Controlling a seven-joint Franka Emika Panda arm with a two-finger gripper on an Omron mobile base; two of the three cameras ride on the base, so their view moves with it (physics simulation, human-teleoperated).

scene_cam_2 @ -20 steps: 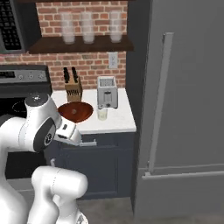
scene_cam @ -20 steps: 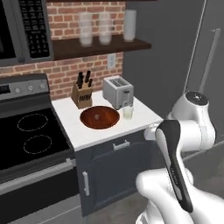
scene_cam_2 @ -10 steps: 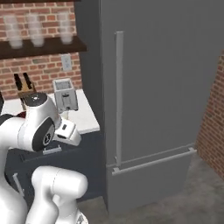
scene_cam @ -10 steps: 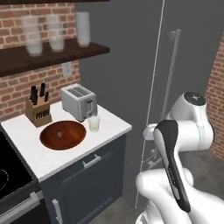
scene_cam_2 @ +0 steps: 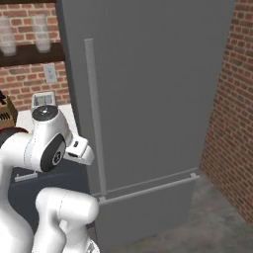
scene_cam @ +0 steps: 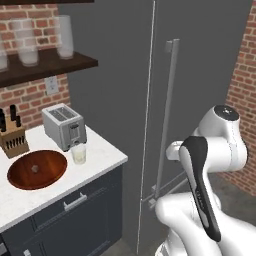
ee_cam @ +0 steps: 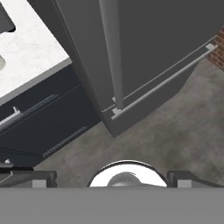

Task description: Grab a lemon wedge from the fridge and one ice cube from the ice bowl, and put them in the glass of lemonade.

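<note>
The tall dark grey fridge (scene_cam: 200, 60) stands shut, its long light-grey handle (scene_cam_2: 94, 118) upright on the door. The lemon wedge is hidden. On the white counter left of the fridge lies the reddish-brown ice bowl (scene_cam: 36, 169). The small glass of lemonade (scene_cam: 78, 154) stands just right of the bowl, in front of the toaster. My gripper (ee_cam: 112, 178) is open and holds nothing. It hangs low, tucked near my body, and looks down at the foot of the fridge (ee_cam: 144, 39) and the floor, well short of the handle (ee_cam: 111, 48).
A silver toaster (scene_cam: 63, 126) and a knife block (scene_cam: 12, 136) stand at the back of the counter. Frosted jars (scene_cam: 64, 36) sit on a dark shelf above. Dark cabinet drawers (ee_cam: 39, 118) lie under the counter. A brick wall (scene_cam_2: 232, 108) closes the right side; grey floor (ee_cam: 175, 131) lies before the fridge.
The base has turned to the right, so both base views slid from the stove and counter to the fridge. The arm has kept its folded pose and the gripper has stayed open.
</note>
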